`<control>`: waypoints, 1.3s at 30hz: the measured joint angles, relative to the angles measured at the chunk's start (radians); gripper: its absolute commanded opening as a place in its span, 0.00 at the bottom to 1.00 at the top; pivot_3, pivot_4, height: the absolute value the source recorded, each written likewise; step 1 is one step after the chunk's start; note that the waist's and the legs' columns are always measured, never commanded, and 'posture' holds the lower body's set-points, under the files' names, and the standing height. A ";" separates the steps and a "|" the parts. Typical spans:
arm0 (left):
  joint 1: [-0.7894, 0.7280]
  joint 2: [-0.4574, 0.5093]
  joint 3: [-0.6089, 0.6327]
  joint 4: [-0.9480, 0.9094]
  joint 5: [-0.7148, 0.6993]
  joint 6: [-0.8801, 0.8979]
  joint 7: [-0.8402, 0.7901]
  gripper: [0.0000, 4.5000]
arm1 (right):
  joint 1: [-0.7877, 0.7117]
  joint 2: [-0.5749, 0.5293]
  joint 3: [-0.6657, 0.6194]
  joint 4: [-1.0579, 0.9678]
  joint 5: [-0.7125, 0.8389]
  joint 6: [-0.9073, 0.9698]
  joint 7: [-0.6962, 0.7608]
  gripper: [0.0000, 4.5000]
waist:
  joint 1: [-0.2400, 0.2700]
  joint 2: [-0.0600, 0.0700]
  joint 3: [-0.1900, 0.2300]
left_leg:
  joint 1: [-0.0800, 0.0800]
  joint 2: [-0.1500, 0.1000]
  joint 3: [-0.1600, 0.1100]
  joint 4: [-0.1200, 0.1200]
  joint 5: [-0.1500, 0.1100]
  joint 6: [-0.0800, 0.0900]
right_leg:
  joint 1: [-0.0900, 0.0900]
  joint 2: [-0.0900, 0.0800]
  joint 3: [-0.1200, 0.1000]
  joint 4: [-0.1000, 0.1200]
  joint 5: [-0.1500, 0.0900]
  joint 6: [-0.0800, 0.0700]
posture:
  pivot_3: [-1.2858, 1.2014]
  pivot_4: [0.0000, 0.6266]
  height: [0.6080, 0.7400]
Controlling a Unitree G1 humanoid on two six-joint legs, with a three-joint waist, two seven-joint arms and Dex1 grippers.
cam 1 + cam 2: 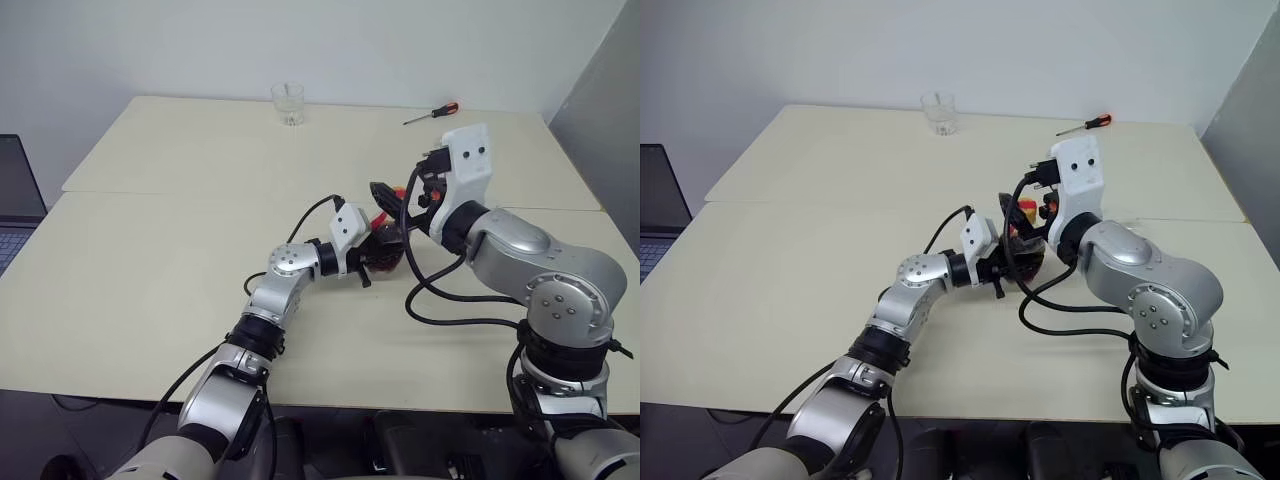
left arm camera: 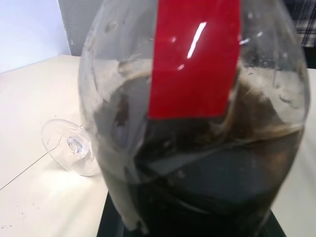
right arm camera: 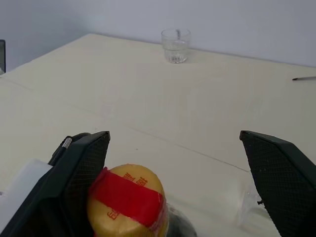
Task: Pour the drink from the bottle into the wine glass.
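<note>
The bottle sits mid-table, squeezed tight in the left gripper. It's thin plastic w/ a round belly, prob light & squishy, so hold the belly, not the neck. Dark drink fills about half. Yellow cap is on. Right gripper is spread wide round the cap, not touching. Wine glass lies just beside, looks empty, easy to break. Small tumbler far back, also empty.
</note>
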 measured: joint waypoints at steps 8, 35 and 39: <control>0.000 0.001 -0.001 0.000 0.001 0.000 0.000 0.17 | 0.017 -0.006 -0.016 -0.021 -0.001 0.019 0.026 1.00 | 0.000 0.000 0.000 | 0.000 0.000 0.000 0.000 0.000 0.000 | 0.000 0.000 0.000 0.000 0.000 0.000 | 0.52 0.24 1.00; 0.002 0.009 0.000 0.000 0.001 0.000 0.001 0.17 | 0.099 -0.065 -0.090 -0.123 0.038 0.074 0.179 1.00 | 0.000 0.000 0.000 | 0.000 0.000 0.000 0.000 0.000 0.000 | 0.000 0.000 0.000 0.000 0.000 0.000 | 0.52 0.24 1.00; 0.002 0.015 0.001 0.000 0.001 0.000 0.001 0.17 | 0.099 -0.069 -0.090 -0.127 0.046 0.074 0.196 1.00 | 0.000 0.000 0.000 | 0.000 0.000 0.000 0.000 0.000 0.000 | 0.000 0.000 0.000 0.000 0.000 0.000 | 0.52 0.24 1.00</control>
